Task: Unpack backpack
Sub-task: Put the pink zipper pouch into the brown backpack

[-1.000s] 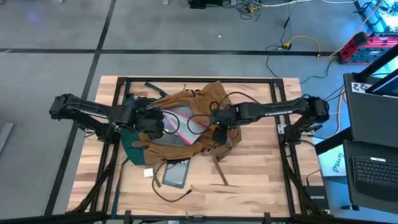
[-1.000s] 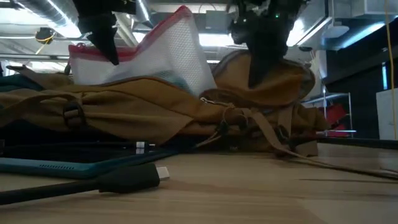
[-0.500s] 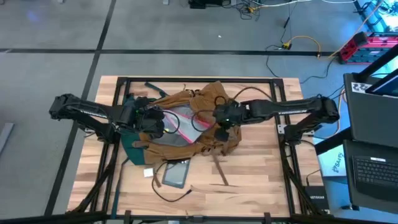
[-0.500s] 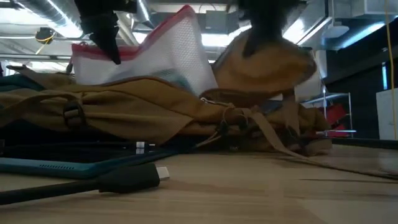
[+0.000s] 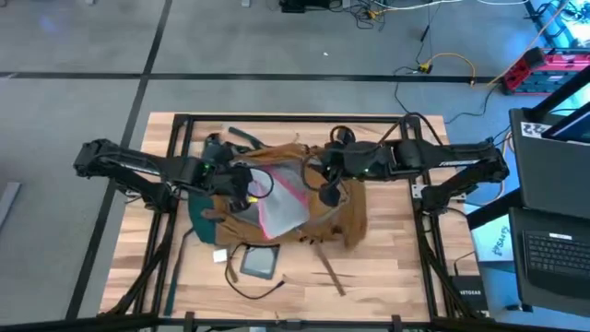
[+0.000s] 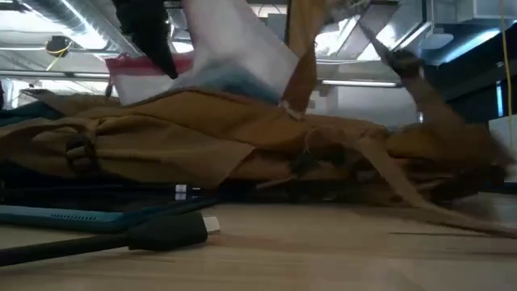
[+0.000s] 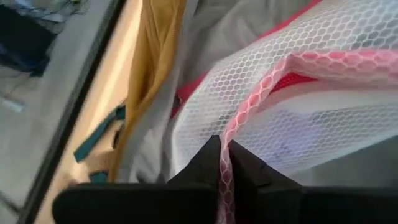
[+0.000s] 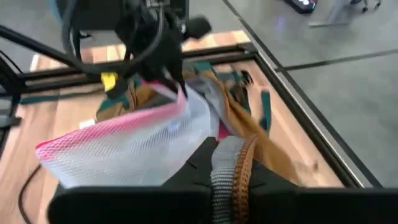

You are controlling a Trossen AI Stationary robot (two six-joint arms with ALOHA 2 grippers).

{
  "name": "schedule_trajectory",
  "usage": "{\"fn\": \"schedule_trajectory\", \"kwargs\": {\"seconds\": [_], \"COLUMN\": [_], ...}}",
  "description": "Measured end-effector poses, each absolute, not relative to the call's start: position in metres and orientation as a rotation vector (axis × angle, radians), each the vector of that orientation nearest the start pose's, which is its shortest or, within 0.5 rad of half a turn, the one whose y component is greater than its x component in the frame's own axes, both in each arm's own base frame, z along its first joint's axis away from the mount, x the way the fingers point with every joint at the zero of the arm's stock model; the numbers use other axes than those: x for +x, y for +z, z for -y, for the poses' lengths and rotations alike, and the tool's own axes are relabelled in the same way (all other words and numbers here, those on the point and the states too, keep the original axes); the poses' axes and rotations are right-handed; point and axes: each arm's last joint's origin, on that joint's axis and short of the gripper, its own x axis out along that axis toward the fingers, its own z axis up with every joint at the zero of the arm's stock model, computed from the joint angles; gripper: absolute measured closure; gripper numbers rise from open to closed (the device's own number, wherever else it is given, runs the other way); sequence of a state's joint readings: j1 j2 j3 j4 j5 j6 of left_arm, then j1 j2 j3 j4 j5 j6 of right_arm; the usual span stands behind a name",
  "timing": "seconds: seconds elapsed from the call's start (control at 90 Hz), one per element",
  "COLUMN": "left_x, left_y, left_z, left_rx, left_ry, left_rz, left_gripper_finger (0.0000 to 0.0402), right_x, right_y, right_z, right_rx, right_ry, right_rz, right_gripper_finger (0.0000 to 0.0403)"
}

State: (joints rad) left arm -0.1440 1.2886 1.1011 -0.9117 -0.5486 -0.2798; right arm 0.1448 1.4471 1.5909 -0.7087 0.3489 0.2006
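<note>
Backpack [image 5: 343,207] lying mid-frame on worktop [image 5: 387,267], mouth gaping. Right tool [image 8: 227,163] pinching grey-lined backpack rim, lifting it. Left tool [image 7: 222,163] clamping pink edge of mesh pouch [image 5: 281,205] protruding from opening. Tablet [image 5: 258,261], cable [image 6: 121,236] lying lower centre.

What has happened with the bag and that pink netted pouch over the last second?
The right end effector, shut on the backpack rim, lifted it up and back, baring more of the pouch. The left end effector kept pinching the pouch's pink edge. The tablet and cable stayed put.
</note>
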Motion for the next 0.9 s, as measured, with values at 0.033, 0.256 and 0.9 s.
{"fn": "schedule_trajectory", "kwargs": {"seconds": [0.033,0.256,0.9], "left_x": [0.243,0.253,0.260], "left_y": [0.287,0.280,0.293], "left_z": [0.020,0.019,0.006], "left_rx": [0.121,0.182,0.270], "left_ry": [0.488,0.529,0.965], "left_rz": [-0.971,-0.960,-0.682], "left_gripper_finger": [0.0402,0.0402,0.0402], "right_x": [0.300,0.298,0.297], "right_y": [0.409,0.407,0.404], "right_z": [-0.034,-0.033,-0.032], "right_rx": [0.057,0.048,0.054], "right_ry": [-0.252,-0.268,-0.290], "right_rz": [-0.525,-0.551,-0.579], "right_gripper_finger": [0.0403,0.0403,0.0403]}}
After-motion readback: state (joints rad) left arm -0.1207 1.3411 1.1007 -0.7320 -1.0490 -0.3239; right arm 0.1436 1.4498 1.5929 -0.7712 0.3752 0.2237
